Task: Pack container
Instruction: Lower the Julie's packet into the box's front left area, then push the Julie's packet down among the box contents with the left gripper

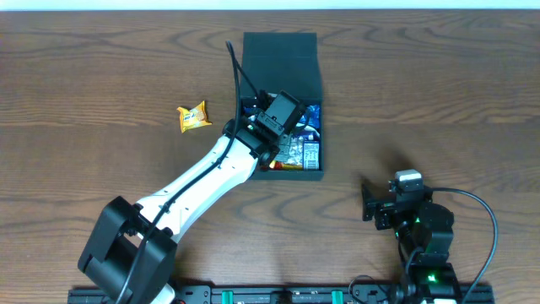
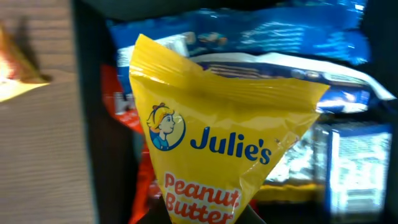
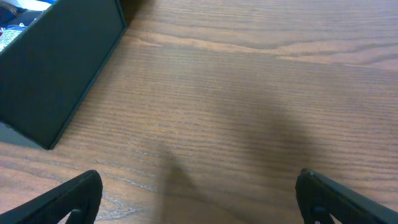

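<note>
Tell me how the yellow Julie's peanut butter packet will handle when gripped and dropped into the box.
The Julie's packet is probably floppy: its thin film is creased and folded. It likely is light for its size, since it looks puffed. The glossy film may be slippery, so it could slide among the wrappers in the container.

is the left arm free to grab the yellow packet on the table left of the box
Probably not yet: the left gripper is shut on a Julie's peanut butter packet over the container. Once that drops, the loose yellow packet looks unobstructed.
</note>
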Robot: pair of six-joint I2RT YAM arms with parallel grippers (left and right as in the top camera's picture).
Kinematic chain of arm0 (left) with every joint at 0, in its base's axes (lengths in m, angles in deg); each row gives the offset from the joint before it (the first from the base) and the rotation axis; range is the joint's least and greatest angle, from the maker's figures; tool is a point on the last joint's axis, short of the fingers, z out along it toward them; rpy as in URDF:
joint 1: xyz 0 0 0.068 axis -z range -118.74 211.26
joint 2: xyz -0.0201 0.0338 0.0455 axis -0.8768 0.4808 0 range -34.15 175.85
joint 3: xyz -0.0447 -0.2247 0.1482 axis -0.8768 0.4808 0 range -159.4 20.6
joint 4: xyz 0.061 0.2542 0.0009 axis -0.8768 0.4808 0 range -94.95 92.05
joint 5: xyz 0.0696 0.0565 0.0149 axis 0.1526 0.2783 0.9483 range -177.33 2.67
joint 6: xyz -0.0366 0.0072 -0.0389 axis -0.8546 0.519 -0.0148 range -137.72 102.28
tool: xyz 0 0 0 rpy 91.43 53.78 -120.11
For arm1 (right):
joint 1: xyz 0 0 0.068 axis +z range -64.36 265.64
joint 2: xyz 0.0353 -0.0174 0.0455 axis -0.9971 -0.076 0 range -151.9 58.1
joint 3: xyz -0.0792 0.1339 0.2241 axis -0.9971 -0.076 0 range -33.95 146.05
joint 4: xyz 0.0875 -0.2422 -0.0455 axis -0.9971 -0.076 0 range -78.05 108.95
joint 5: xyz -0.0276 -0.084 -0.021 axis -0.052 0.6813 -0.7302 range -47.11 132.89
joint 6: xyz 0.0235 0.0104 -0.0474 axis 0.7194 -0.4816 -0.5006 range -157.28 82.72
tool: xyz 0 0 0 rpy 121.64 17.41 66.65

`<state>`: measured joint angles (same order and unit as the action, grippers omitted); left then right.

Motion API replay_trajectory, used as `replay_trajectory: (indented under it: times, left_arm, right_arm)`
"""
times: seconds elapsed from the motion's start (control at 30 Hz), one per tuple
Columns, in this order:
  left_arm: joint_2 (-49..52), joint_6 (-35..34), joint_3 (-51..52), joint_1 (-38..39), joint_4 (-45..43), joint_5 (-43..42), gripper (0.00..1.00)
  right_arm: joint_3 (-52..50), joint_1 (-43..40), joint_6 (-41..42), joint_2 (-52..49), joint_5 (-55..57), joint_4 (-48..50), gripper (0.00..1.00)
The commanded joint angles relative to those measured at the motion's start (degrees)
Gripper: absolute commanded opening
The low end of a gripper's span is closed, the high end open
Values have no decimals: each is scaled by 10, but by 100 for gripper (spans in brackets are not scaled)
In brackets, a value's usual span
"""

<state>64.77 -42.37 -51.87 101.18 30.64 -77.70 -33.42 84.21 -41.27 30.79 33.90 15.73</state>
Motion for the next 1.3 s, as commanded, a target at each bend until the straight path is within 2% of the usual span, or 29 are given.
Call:
replay_trajectory:
  times: [0.0, 0.3, 0.63, 0.97, 1.03, 1.13, 1.23, 1.27]
  left_arm:
    - [12, -16, -11, -2, -1, 50, 16]
    - [58, -153, -11, -8, 2, 54, 17]
    - [59, -180, -11, -32, 34, 66, 17]
    - [83, -178, -9, -36, 34, 73, 22]
    - [88, -178, -9, -36, 34, 73, 28]
    - [88, -178, -9, -37, 26, 73, 51]
    - [88, -178, -9, -37, 25, 73, 62]
    - [88, -178, -9, -37, 25, 73, 62]
  right_arm:
    - [-2, -4, 3, 3, 2, 0, 99]
    - [-2, -4, 3, 3, 2, 0, 99]
    - [-2, -4, 3, 3, 2, 0, 99]
    - [-2, -4, 3, 3, 2, 0, 99]
    - [-2, -4, 3, 3, 2, 0, 99]
    - [-2, -4, 3, 3, 2, 0, 99]
    - [-2, -4, 3, 3, 2, 0, 99]
    - [-2, -4, 3, 3, 2, 0, 99]
